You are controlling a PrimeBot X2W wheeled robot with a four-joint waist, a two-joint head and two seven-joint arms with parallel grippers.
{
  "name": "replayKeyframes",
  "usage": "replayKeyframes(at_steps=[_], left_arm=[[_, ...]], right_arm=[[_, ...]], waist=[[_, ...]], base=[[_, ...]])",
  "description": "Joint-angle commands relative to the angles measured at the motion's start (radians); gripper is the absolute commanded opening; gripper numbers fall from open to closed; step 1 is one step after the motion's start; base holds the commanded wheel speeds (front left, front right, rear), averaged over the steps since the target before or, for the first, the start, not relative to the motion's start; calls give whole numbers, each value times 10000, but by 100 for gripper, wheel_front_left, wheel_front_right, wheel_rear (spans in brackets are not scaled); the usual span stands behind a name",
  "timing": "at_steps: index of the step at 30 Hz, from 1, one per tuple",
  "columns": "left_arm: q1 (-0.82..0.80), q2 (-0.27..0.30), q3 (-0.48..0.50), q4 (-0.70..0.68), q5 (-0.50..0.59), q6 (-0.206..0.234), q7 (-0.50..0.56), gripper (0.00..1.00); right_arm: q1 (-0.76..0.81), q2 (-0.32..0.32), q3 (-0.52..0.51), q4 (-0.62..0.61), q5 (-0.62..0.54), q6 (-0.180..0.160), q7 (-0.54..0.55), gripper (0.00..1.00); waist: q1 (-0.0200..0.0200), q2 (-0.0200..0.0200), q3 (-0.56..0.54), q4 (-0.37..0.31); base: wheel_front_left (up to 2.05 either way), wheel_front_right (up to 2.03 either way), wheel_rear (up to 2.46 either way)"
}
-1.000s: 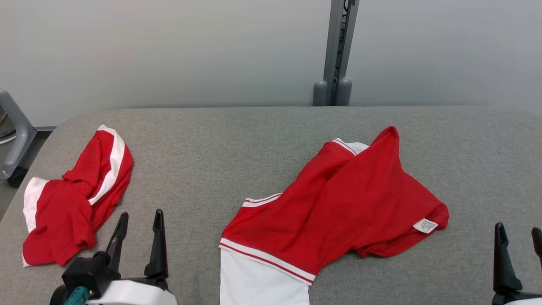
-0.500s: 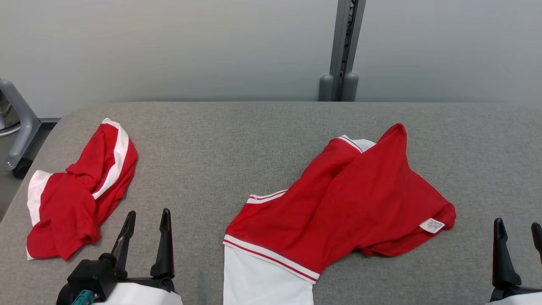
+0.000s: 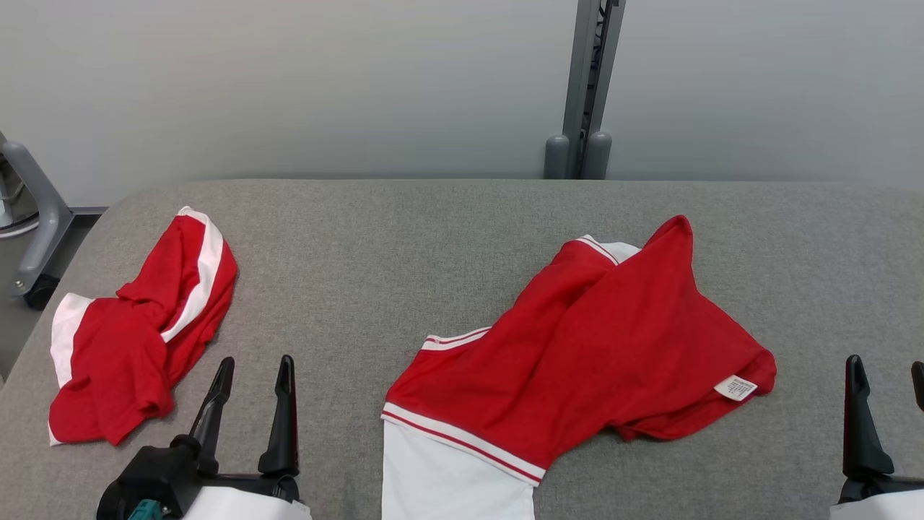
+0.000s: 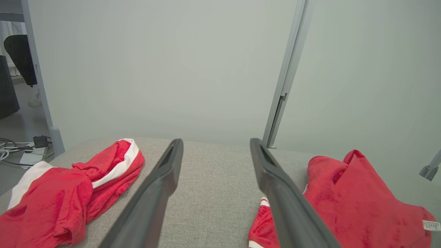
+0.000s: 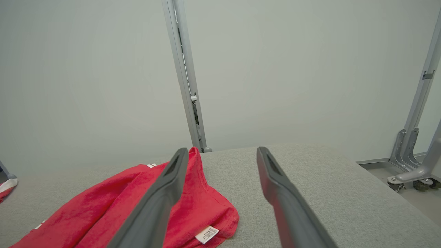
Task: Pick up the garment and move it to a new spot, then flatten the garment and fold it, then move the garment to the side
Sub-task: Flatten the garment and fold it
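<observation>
A red and white garment lies rumpled on the grey table, right of centre, with a white label at its right end; its white part runs off the near edge of the head view. It is also in the left wrist view, garment, and the right wrist view, garment. My left gripper stands open at the lower left, to the garment's left, holding nothing. My right gripper stands open at the lower right, just right of the label. Both hover above the table, left gripper, right gripper.
A second red and white garment lies crumpled at the table's left end, left of my left gripper. A grey upright post stands behind the table. A grey wheeled frame leg stands off the left edge. Bare table lies between the two garments.
The head view has shifted a little, so the whole scene sits slightly further right. Both garments lie as before and both grippers stay open.
</observation>
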Motion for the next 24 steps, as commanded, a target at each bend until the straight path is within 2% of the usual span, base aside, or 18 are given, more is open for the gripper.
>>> replayKeyframes(at_steps=[1, 4, 11, 12, 19, 24], left_arm=[[65, 12, 71, 39, 72, -64, -2, 100], [141, -13, -73, 310, -32, -192, 189, 100], [-196, 116, -687, 582, -455, -443, 2286, 100], [-196, 116, -687, 582, -455, -443, 2286, 100], [-654, 530, -1362, 40, -541, -791, 4150, 100], [-873, 579, -1824, 65, -839, -1106, 5292, 100]], right_arm=[[-94, -24, -10, -33, -2, 21, 18, 100], [-44, -66, -27, 139, 48, 21, 188, 100], [-722, -603, 172, 1722, 460, 21, 1591, 100], [-722, -603, 172, 1722, 460, 21, 1591, 100], [-2486, -1695, 772, 3478, 1445, 21, 3310, 100], [-3747, -2174, 1164, 4662, 2095, 21, 4337, 100]], waist=[[0, 0, -2, -2], [0, 0, -8, 7], [0, 0, 278, 119], [0, 0, 278, 119], [0, 0, 1306, 375], [0, 0, 1977, 639]], base=[[0, 0, 0], [0, 0, 0], [0, 0, 0], [0, 0, 0], [0, 0, 0], [0, 0, 0]])
